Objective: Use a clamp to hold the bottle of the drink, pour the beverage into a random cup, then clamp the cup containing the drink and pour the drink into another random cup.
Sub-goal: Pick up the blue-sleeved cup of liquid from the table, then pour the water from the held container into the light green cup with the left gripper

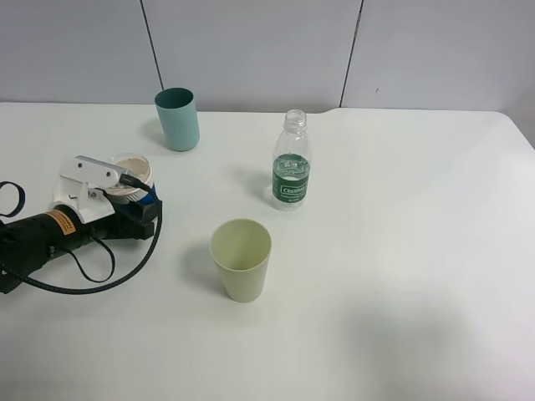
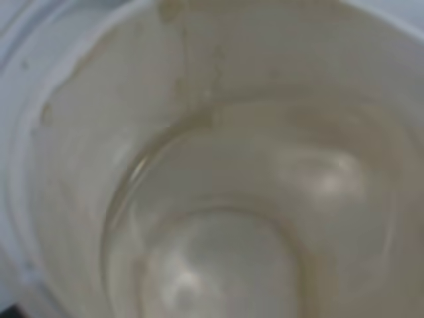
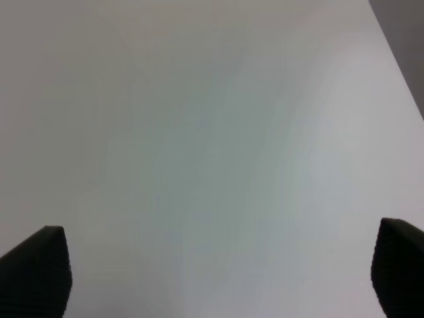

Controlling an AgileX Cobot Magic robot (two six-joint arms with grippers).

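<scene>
A white paper cup stands at the left of the table. The left wrist view looks straight down into this cup, which holds clear liquid. My left gripper sits around the white cup and looks shut on it, its fingers mostly hidden. A clear plastic bottle with a green label stands uncapped in the middle. A teal cup stands at the back. A pale green cup stands in front, empty. My right gripper is open over bare table, outside the exterior view.
The white table runs to a grey panelled wall at the back. A black cable loops from the left arm onto the table. The table's edge shows in the right wrist view.
</scene>
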